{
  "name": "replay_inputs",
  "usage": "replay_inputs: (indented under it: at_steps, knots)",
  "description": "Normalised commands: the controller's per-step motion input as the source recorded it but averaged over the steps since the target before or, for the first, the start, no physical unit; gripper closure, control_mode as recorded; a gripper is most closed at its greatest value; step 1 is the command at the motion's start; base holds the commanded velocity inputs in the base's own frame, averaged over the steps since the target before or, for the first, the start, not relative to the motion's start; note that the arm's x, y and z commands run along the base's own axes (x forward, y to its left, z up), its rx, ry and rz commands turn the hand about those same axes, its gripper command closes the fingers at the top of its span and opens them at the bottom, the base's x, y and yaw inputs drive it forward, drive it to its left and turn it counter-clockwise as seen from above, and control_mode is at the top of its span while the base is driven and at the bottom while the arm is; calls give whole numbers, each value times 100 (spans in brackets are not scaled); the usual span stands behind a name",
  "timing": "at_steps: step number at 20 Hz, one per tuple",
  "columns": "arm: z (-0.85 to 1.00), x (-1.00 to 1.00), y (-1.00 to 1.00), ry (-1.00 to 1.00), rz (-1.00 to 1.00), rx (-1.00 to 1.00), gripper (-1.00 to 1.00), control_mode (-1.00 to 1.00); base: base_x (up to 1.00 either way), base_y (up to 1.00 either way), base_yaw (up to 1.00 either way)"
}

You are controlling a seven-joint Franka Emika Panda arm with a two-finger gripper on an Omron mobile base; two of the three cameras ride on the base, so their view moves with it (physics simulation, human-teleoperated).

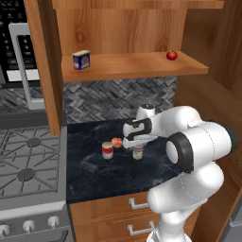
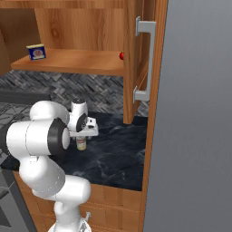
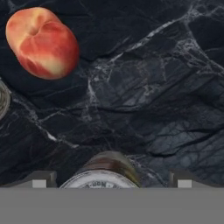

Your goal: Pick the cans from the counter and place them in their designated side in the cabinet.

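From my hand view I look straight down on the silver top of the greenish can, which sits between my two finger tips, and my gripper is wide open and holds nothing. That view also shows a peach lying on the stone beyond the greenish can, and the round edge of something at the far left that I cannot make out fully. The left base view shows more: the red-and-white can stands upright on the counter, a little to the stove side of the greenish can, and the peach sits just behind and between them. My gripper hangs right above the greenish can there, and my big white arm covers the counter beside it. In the right base view my arm hides the red-and-white can and the peach, and I see the greenish can under my hand. Above the greenish can is the cabinet, with a blue-and-yellow tin at one end of the shelf and a small red fruit at the other. The cabinet door stands open with a grey handle. The counter is black stone with thin white lines, a grey stove is beside it, wooden drawers are below, and grey zigzag tiles cover the wall.
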Motion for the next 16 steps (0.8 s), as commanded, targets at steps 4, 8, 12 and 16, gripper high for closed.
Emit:
replay_inputs:
  at_steps: [4, 8, 12, 16]
  knots:
    - [-14, 11, 9, 0, 0, -1, 100, -100, 0, 0, 0]
    - [-1, 0, 0, 0, 0, 0, 100, -100, 0, 0, 0]
    - [1, -4, 0, 0, 0, 0, 100, -100, 0, 0, 0]
    - [15, -8, 0, 0, 0, 0, 100, -100, 0, 0, 0]
